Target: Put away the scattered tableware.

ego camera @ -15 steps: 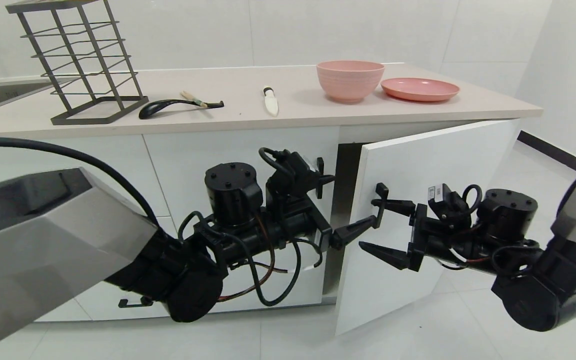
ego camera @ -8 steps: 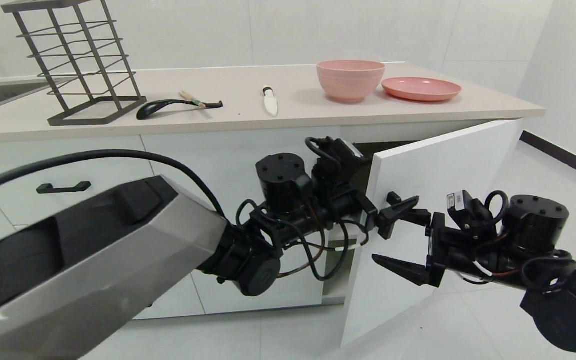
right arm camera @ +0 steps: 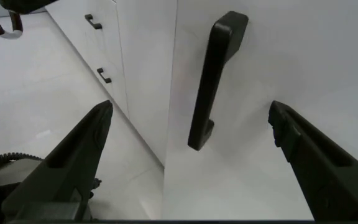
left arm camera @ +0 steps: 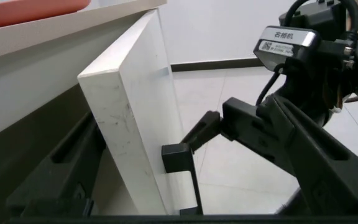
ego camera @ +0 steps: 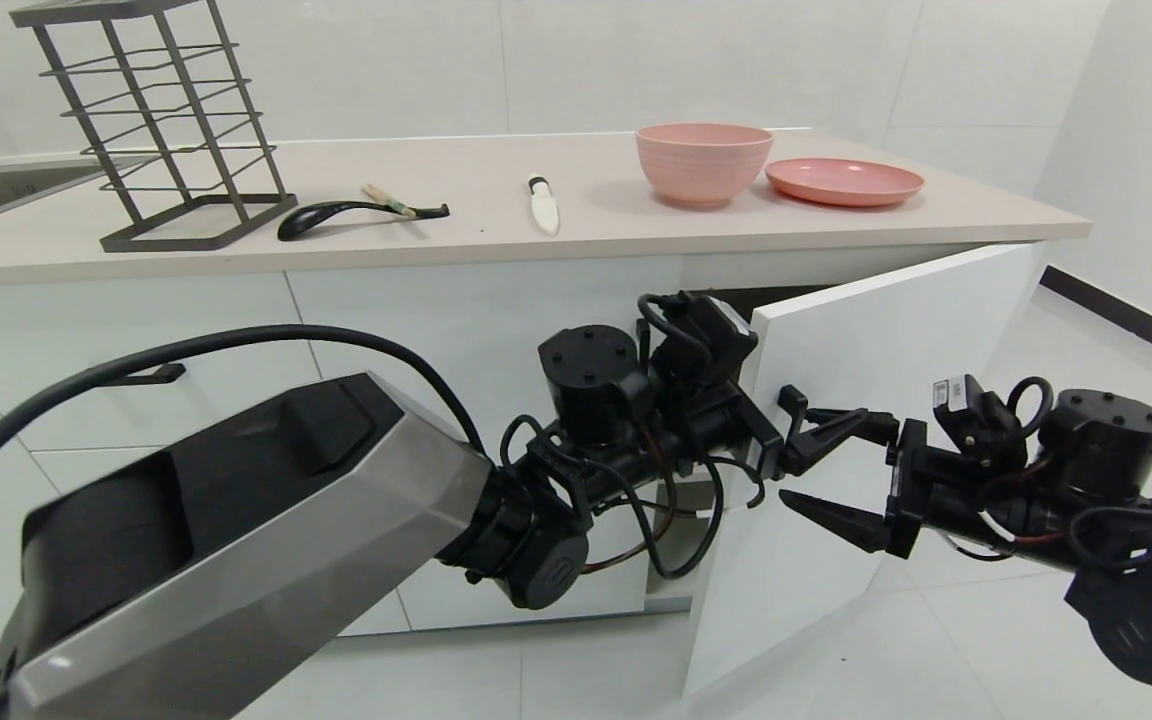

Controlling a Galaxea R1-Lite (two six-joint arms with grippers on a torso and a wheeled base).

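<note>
Head view has the tableware lying on the surface (ego camera: 476, 160). The pink bowl (ego camera: 703, 163) stands toward the far right, with the pink plate (ego camera: 844, 181) just beside it at its 3 o'clock. The white knife (ego camera: 541, 203) lies at the bowl's 9 o'clock. Further along at 9 o'clock is the black spoon (ego camera: 356, 212), with the wire rack (ego camera: 161, 120) at the spoon's 10 o'clock.

Below the surface, the white cabinet door (ego camera: 886, 340) stands partly swung out. The right hand (ego camera: 829, 470) is spread wide and holds nothing. The door's black handle (right arm camera: 213, 81) sits in the gap between its fingers (right arm camera: 86, 149) (the upper one looks to be touching the handle, seen from the left wrist). The left hand (ego camera: 764, 440) is at the door's free edge, at 9 o'clock from the handle. That hand is open.
</note>
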